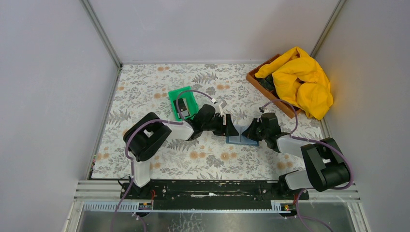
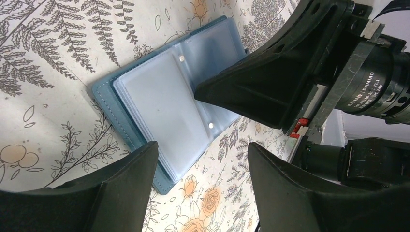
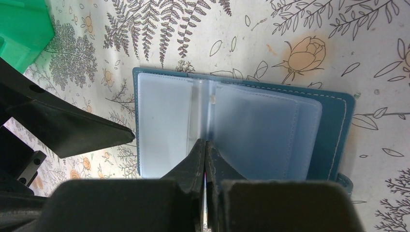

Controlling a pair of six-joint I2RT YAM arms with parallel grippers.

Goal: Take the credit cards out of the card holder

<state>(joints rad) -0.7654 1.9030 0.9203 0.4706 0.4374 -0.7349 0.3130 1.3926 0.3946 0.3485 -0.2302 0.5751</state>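
The steel-blue card holder (image 1: 241, 140) lies open on the floral table between both grippers. It also shows in the left wrist view (image 2: 159, 96) and the right wrist view (image 3: 251, 130). Its pale clear sleeves show no card. My right gripper (image 3: 205, 143) is shut, its tips resting on the sleeves at the holder's fold; it also shows in the top view (image 1: 251, 131). My left gripper (image 2: 203, 164) is open and empty, low over the holder's near corner, one finger (image 3: 72, 128) beside its left edge. A dark grey credit card (image 1: 182, 105) lies in the green tray (image 1: 189, 93).
The green tray (image 3: 19, 29) stands just behind and left of the holder. A brown wooden box (image 1: 255, 77) with a yellow cloth (image 1: 302, 79) sits at the back right. Pale walls close the table on three sides.
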